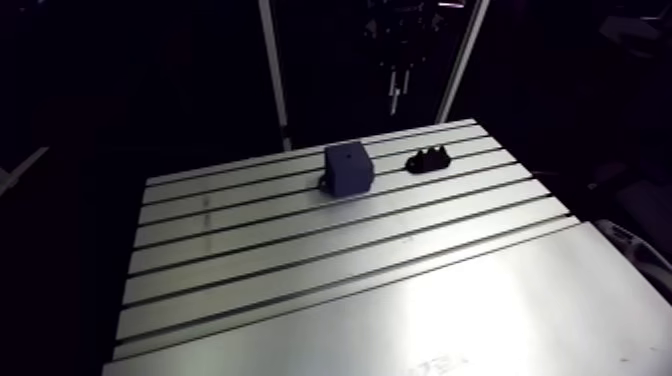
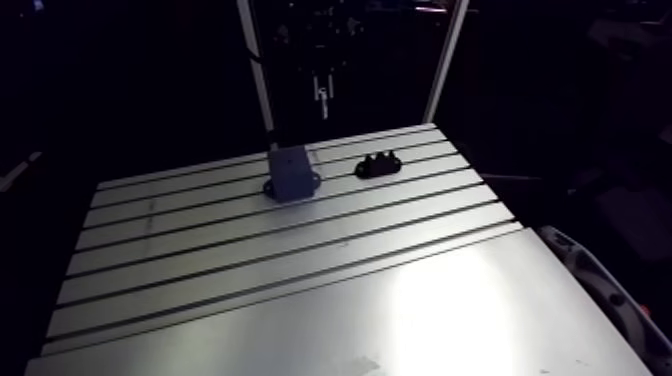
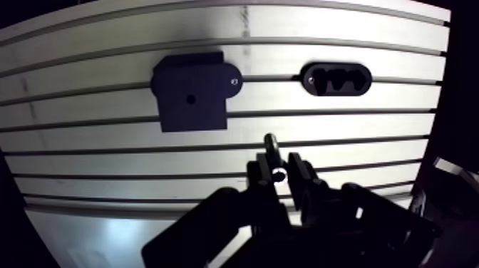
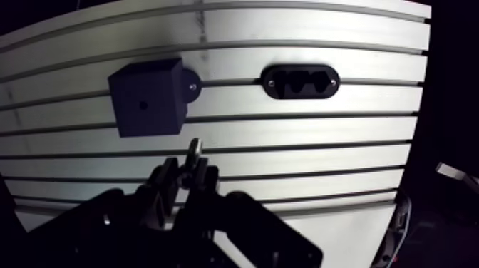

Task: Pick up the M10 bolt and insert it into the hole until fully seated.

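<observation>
A dark blue block with a small hole in its upper face is fixed to the slotted table. It also shows near the table's far edge in the arm view. My gripper hovers above the table, short of the block and a little to its right. It is shut on the M10 bolt, whose shank sticks out past the fingertips toward the block. The bolt is well clear of the hole.
A black notched holder lies to the right of the block, with nothing in its cradles; the arm view shows it too. A smooth plate covers the near part of the table.
</observation>
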You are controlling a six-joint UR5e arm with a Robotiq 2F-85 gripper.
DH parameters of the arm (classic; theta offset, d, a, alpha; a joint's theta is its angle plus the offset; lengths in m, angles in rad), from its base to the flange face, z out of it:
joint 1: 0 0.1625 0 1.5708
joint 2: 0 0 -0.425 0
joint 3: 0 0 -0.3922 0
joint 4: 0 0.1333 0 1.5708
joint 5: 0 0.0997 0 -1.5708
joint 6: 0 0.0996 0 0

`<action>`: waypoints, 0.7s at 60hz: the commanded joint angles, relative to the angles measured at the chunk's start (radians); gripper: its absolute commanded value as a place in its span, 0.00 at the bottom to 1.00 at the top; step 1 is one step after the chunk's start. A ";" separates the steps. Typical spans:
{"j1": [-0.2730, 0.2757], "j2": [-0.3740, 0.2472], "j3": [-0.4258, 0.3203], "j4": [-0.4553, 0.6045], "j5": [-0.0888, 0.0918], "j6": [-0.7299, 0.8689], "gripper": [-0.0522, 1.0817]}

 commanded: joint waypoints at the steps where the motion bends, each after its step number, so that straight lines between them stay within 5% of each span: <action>1: 0.035 0.025 -0.024 0.039 0.001 0.042 1.00; 20: 0.082 0.057 -0.066 0.058 0.007 0.080 1.00; 30: 0.087 0.079 -0.082 0.071 0.030 0.092 1.00; 42: 0.088 0.097 -0.090 0.091 0.027 0.124 1.00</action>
